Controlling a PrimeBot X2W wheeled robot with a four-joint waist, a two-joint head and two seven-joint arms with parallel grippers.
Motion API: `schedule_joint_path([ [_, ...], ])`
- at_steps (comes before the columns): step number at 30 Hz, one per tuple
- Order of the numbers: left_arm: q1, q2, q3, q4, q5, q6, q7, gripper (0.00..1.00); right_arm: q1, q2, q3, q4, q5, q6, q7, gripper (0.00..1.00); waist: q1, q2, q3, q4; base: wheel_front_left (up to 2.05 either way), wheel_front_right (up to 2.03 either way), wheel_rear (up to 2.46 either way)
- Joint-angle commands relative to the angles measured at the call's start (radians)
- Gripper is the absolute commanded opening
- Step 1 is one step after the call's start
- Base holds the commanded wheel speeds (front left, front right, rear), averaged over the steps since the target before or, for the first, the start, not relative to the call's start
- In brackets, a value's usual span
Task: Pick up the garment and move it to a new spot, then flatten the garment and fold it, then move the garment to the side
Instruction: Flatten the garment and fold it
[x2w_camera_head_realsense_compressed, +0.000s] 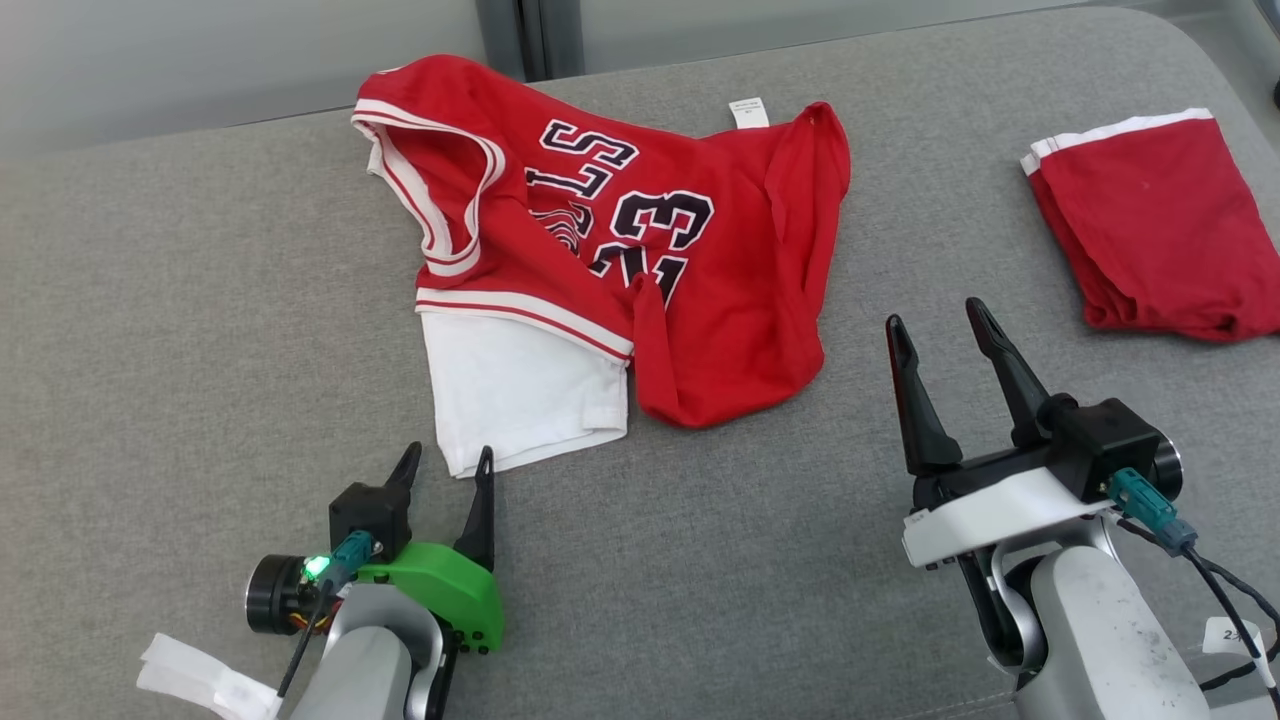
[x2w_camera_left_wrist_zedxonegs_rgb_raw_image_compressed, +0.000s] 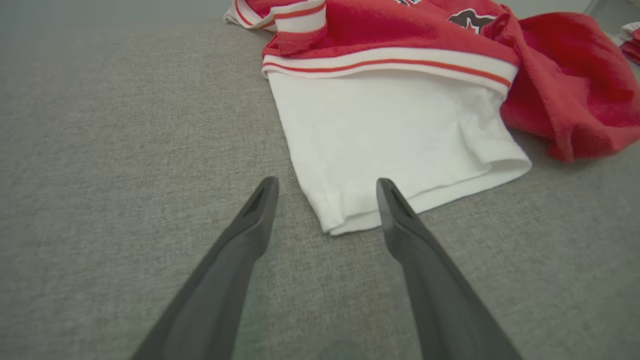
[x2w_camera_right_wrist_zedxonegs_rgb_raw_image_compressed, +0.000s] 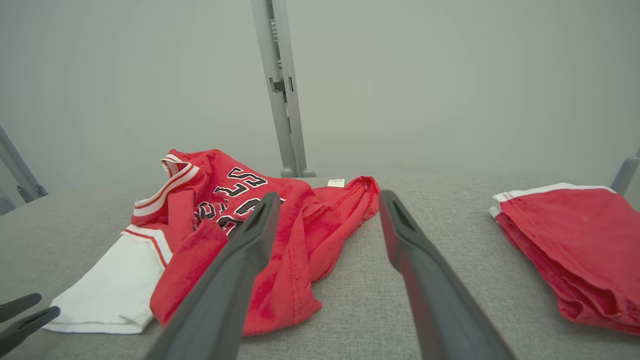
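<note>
A crumpled red jersey (x2w_camera_head_realsense_compressed: 700, 300) with black-and-white lettering and a white sleeve (x2w_camera_head_realsense_compressed: 515, 395) lies in the middle of the grey padded surface; the right wrist view has the jersey (x2w_camera_right_wrist_zedxonegs_rgb_raw_image_compressed: 295, 235) too. My left gripper (x2w_camera_head_realsense_compressed: 447, 462) is open at the lower left, its tips at the near hem of the white sleeve (x2w_camera_left_wrist_zedxonegs_rgb_raw_image_compressed: 400, 145), one finger (x2w_camera_left_wrist_zedxonegs_rgb_raw_image_compressed: 400, 220) over the hem corner, nothing held. My right gripper (x2w_camera_head_realsense_compressed: 935, 322) stands open to the right of the jersey, raised, empty. In its wrist view the right gripper (x2w_camera_right_wrist_zedxonegs_rgb_raw_image_compressed: 330, 200) points at the jersey's right side.
A folded red garment (x2w_camera_head_realsense_compressed: 1160, 230) with white trim lies at the right edge of the surface, also seen as the folded garment (x2w_camera_right_wrist_zedxonegs_rgb_raw_image_compressed: 575, 240). The grey cushion (x2w_camera_head_realsense_compressed: 200, 350) stretches bare to the left. A grey post (x2w_camera_right_wrist_zedxonegs_rgb_raw_image_compressed: 282, 90) and pale wall stand behind.
</note>
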Motion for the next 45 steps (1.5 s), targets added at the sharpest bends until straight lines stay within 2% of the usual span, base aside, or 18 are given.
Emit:
schedule_joint_path([
  [1,-0.025,0.005,-0.002,0.024,-0.002,0.011,-0.003,1.00,-0.012,0.000,-0.001,-0.005,-0.006,-0.002,-0.003,1.00,0.0000,0.0000,0.011,-0.013,0.00,0.00,0.00],
  [6,-0.057,0.005,-0.016,0.110,-0.009,0.011,-0.005,1.00,-0.008,0.000,-0.003,-0.003,-0.012,-0.002,-0.003,1.00,0.0000,0.0000,0.014,-0.019,0.00,0.00,0.00],
  [7,-0.062,0.005,-0.019,0.125,-0.015,0.010,-0.005,0.77,-0.007,0.000,-0.002,-0.001,-0.015,-0.002,-0.003,1.00,0.0000,0.0000,0.014,-0.019,0.00,0.00,0.00],
  [8,-0.064,0.005,-0.022,0.135,-0.022,0.005,-0.005,0.34,-0.007,0.000,-0.002,-0.001,-0.016,-0.002,-0.003,1.00,0.0000,0.0000,0.014,-0.018,0.00,0.00,0.00],
  [9,-0.067,0.005,-0.026,0.144,-0.027,0.002,-0.005,0.00,-0.006,0.000,-0.003,-0.001,-0.016,-0.002,-0.003,1.00,0.0000,0.0000,0.013,-0.016,0.00,0.00,0.00],
  [12,-0.075,0.005,-0.038,0.155,-0.035,-0.002,-0.012,0.00,-0.002,0.000,-0.006,0.003,-0.016,-0.002,-0.003,1.00,0.0000,0.0000,0.009,-0.007,0.00,0.00,0.00],
  [14,-0.083,0.006,-0.026,0.136,-0.036,0.015,-0.017,0.00,0.000,0.000,-0.007,0.009,-0.017,-0.002,-0.003,1.00,0.0000,0.0000,0.004,0.001,0.00,0.00,0.00],
  [23,0.016,0.015,0.140,-0.183,0.006,0.098,-0.020,0.00,0.010,0.000,-0.018,0.054,-0.029,-0.002,-0.003,1.00,0.0000,0.0000,-0.019,0.053,0.00,0.00,0.00],
  [29,0.092,0.010,0.232,-0.284,0.035,0.105,-0.020,0.00,0.012,0.000,-0.013,0.110,-0.037,-0.002,-0.003,1.00,0.0000,0.0000,-0.032,0.090,0.00,0.00,0.00],
  [37,0.160,0.004,0.295,-0.302,0.044,0.103,-0.020,0.00,0.000,-0.001,-0.023,0.178,-0.047,-0.002,0.005,1.00,0.0000,0.0000,-0.047,0.117,0.00,0.00,0.00],
  [38,0.164,0.004,0.294,-0.295,0.047,0.102,-0.020,0.43,-0.001,-0.001,-0.026,0.186,-0.047,-0.002,0.005,1.00,0.0000,0.0000,-0.050,0.119,0.00,0.00,0.00],
  [39,0.168,0.004,0.287,-0.291,0.041,0.102,-0.020,1.00,0.000,-0.001,-0.030,0.197,-0.047,-0.002,0.005,1.00,0.0000,0.0000,-0.057,0.124,0.00,0.00,0.00],
  [42,0.172,0.004,0.271,-0.314,0.012,0.104,-0.020,1.00,-0.003,-0.001,-0.043,0.211,-0.033,-0.002,0.005,1.00,0.0000,0.0000,-0.067,0.133,0.00,0.00,0.00],
  [45,0.179,0.004,0.235,-0.394,-0.016,0.071,-0.020,1.00,-0.001,-0.001,-0.065,0.235,0.036,-0.002,0.003,1.00,0.0000,0.0000,-0.079,0.149,0.00,0.00,0.00],
])
